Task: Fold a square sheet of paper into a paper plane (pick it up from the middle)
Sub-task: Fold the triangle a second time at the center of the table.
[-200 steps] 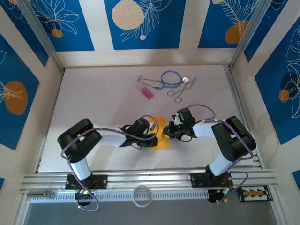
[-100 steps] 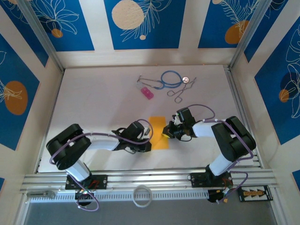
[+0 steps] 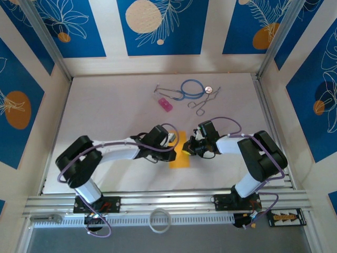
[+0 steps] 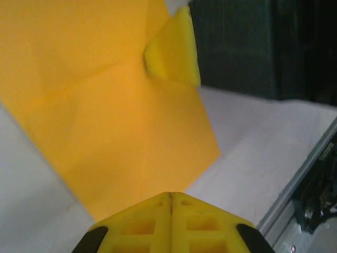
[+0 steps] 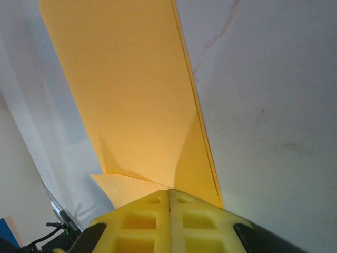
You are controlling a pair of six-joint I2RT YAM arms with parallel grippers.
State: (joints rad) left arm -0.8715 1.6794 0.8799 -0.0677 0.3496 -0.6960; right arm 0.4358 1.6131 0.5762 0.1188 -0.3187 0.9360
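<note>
The left fingers [image 4: 139, 224], clenched, look on the creased paper [image 4: 105, 105]. The right fingers [image 5: 139, 219], clenched too, see its doubled edge.

A white surface [image 3: 105, 105] bears a creased orange-yellow paper sheet [image 3: 179, 161]; beyond it lie a pink block [image 3: 165, 104], blue stethoscope [image 3: 182, 89], metal forceps [image 3: 205, 101].

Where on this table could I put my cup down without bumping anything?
Bare table lies left of the pink block, and right of the forceps up to the rail. Crowded: the middle, where left claw and right claw meet over the paper, and the back, around the stethoscope.
</note>
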